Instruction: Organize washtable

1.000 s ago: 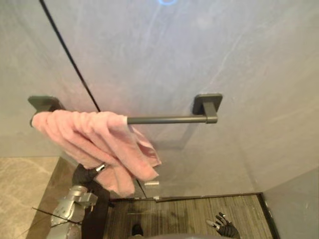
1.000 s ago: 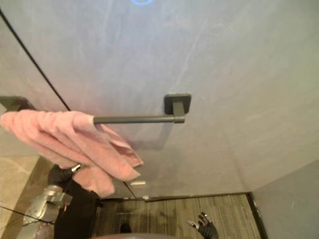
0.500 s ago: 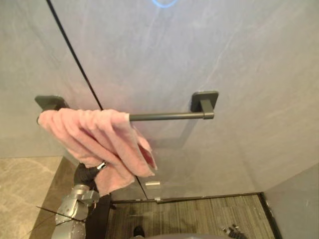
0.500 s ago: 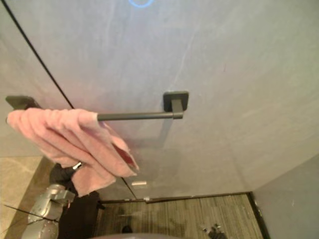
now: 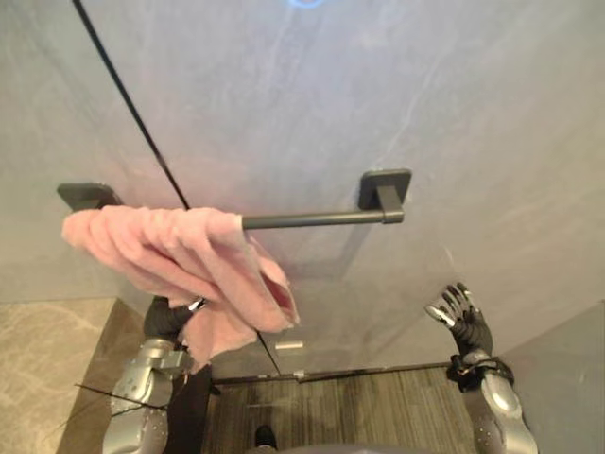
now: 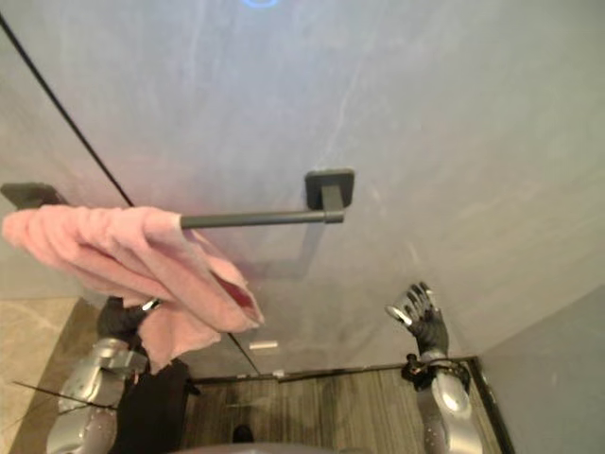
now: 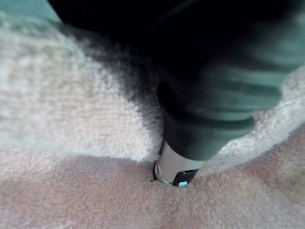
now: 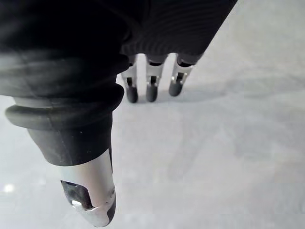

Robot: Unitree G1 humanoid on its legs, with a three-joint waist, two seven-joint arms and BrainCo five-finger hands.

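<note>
One pink towel (image 5: 180, 255) is draped over the 9 o'clock end of the towel bar (image 5: 317, 219). The left hand (image 5: 168, 320) is buried beneath it, and its fingers are closed on the cloth. The right hand (image 5: 465, 320), at 4 o'clock, is held with fingers spread and empty.

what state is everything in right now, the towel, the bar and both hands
pink towel: bunched over the left end of the bar, hanging lopsided, not spread out
towel bar: fixed to the wall, right part bare
left hand: up against the towel's underside
right hand: up by the wall, open, holding nothing
</note>
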